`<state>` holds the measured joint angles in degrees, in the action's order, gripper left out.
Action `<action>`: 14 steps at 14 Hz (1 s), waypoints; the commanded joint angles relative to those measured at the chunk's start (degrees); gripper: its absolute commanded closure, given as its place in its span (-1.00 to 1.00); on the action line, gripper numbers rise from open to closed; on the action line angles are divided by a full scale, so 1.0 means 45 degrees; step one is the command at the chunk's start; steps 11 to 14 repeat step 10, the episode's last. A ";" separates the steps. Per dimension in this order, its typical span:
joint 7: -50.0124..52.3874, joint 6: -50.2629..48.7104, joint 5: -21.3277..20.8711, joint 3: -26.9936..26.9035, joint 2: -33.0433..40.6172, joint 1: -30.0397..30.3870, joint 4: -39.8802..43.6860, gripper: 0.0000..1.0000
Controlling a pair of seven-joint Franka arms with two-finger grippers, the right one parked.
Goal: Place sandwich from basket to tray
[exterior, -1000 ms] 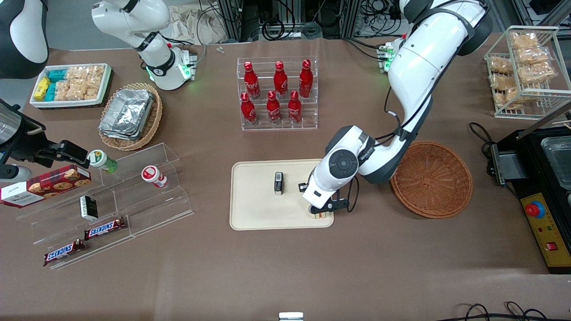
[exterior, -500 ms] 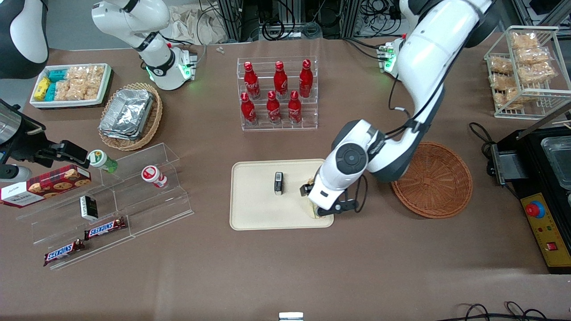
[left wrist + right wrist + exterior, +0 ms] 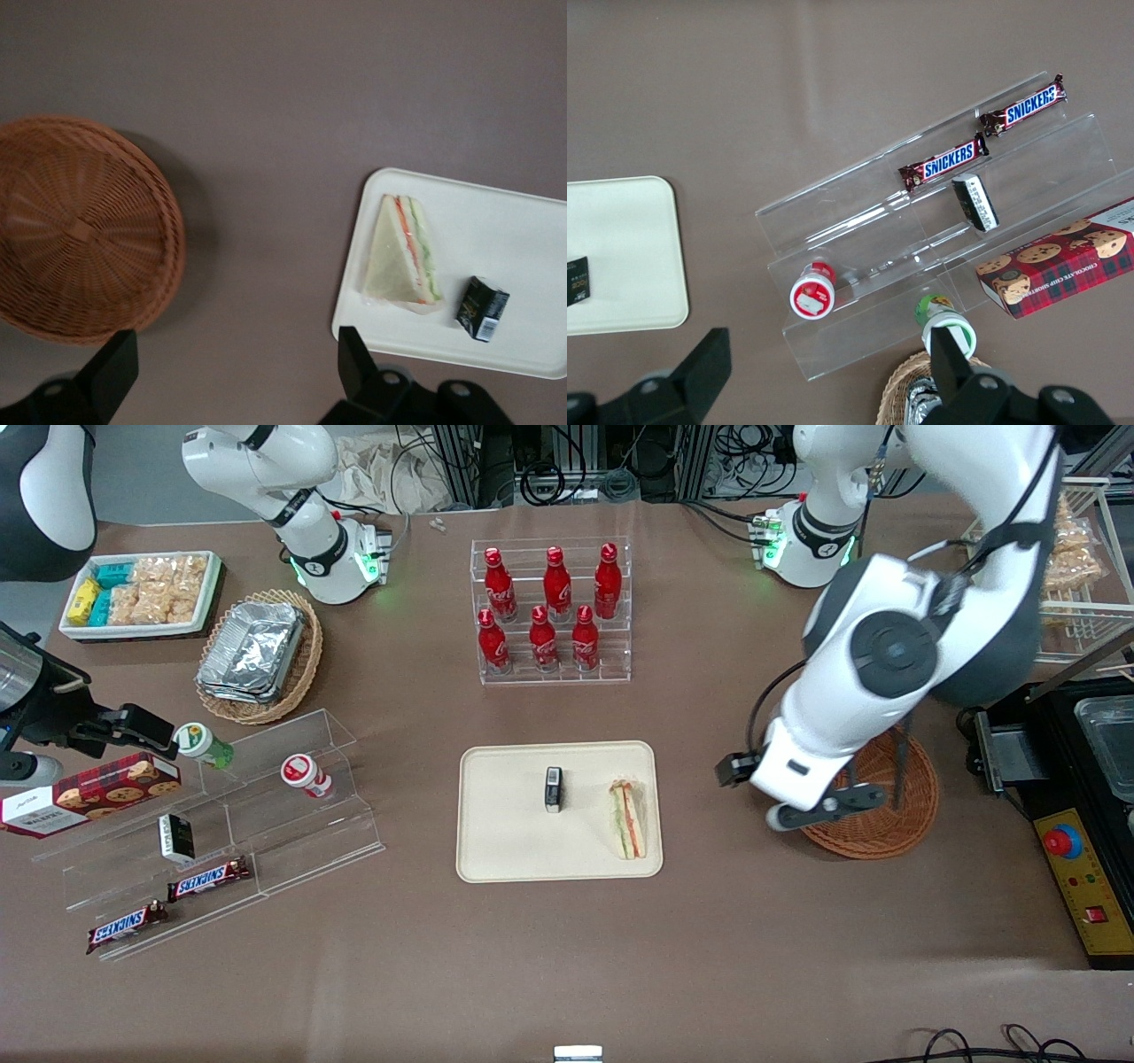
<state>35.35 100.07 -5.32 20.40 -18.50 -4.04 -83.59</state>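
On the tray [image 3: 496, 841] lies the sandwich [image 3: 628, 819], near its rim; the pincer [image 3: 232, 370], spread and empty above the table, risks little.

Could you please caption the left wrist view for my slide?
Open gripper above bare table between empty basket and tray holding sandwich.

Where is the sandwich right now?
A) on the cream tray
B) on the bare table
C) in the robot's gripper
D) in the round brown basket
A: the sandwich lies on the tray beside a small black packet, while the open gripper hangs empty above the table between tray and basket.
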 commanded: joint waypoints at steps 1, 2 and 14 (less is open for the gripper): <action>-0.2688 -0.0030 0.1002 -0.1558 0.2112 0.0156 -0.1849 -1.00; -0.4033 -0.0050 0.1257 -0.2279 0.2757 0.0157 -0.2453 -1.00; -1.0214 -0.0791 0.1025 -0.4220 0.3254 0.0915 -0.2052 -1.00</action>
